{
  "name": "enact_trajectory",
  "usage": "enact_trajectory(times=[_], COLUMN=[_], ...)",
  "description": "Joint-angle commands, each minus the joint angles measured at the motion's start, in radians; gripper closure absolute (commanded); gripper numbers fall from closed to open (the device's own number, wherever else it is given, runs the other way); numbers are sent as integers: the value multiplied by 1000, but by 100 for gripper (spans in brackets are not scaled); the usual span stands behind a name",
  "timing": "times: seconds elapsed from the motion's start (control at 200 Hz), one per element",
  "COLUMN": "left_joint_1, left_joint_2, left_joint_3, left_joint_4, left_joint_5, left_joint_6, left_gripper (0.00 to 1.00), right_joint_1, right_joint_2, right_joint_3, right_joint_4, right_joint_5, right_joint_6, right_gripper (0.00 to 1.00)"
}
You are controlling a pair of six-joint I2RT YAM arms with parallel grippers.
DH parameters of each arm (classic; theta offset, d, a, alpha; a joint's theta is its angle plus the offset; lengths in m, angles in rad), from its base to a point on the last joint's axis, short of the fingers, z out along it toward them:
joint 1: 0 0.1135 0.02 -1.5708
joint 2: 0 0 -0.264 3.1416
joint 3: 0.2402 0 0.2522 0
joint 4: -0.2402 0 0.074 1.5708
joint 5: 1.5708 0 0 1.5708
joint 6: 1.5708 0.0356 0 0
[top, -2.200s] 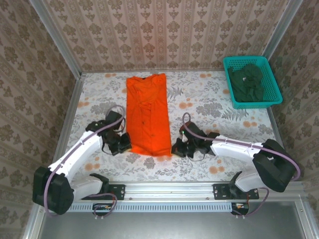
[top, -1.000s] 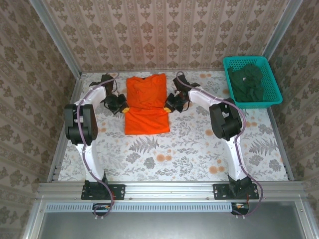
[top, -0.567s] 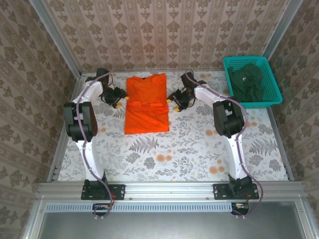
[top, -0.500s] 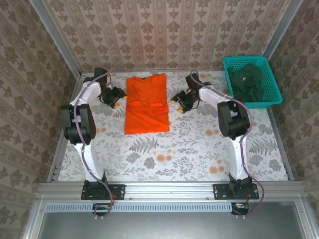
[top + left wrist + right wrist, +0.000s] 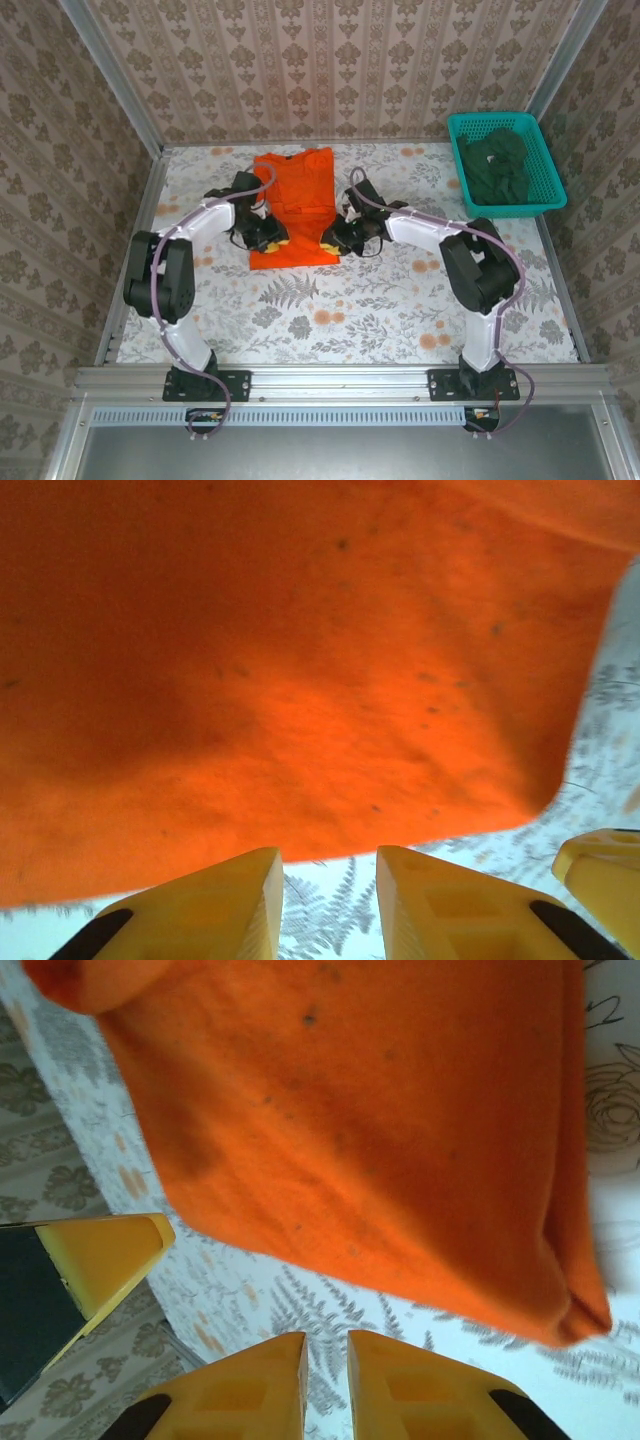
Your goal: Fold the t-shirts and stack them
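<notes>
orange shirt [image 5: 295, 205] partly folded; my left gripper [image 5: 268, 237] and right gripper [image 5: 336, 238] at its near corners, jaws narrow, empty. green shirts [image 5: 497, 165] in basket [image 5: 515, 209] to its right: not yet folded.

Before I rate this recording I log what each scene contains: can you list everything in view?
orange t-shirt: one, bright orange, folded, far middle of the table
dark green t-shirts: number unclear, dark green, heaped in the basket
basket: one, teal mesh, far right corner of the table
table: one, pale floral cover, under everything
walls: beige patterned wallpaper, around the table
left arm: one, white and black, reaching to the shirt's left side
right arm: one, white and black, reaching to the shirt's right side
left tool: one, yellow fingers slightly apart, nothing between, at the shirt's near edge
right tool: one, yellow fingers with a narrow gap, nothing between, at the shirt's near edge
</notes>
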State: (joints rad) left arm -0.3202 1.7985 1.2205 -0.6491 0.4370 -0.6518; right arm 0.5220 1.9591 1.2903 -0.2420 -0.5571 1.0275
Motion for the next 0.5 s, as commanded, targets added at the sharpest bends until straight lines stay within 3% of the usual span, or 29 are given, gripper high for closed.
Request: enact_trajectory(times=[0.0,0.215,0.495], left_joint_1=[4,3,-34], left_joint_2=[51,46,-118], left_joint_3=[-37,-159,-339], left_joint_4=[23,20,-52], left_joint_5=[-34,-60,-40], left_joint_6=[69,119,141], left_gripper=[71,71,69], right_joint_1=[-10,-8,27], right_joint_2=[71,113,-12], right_joint_3=[0,-79,-324], right_joint_4=[1,-53,4], right_joint_5=[27,57,49], right_joint_6=[-14,-57,-46], right_gripper=[80,82,85])
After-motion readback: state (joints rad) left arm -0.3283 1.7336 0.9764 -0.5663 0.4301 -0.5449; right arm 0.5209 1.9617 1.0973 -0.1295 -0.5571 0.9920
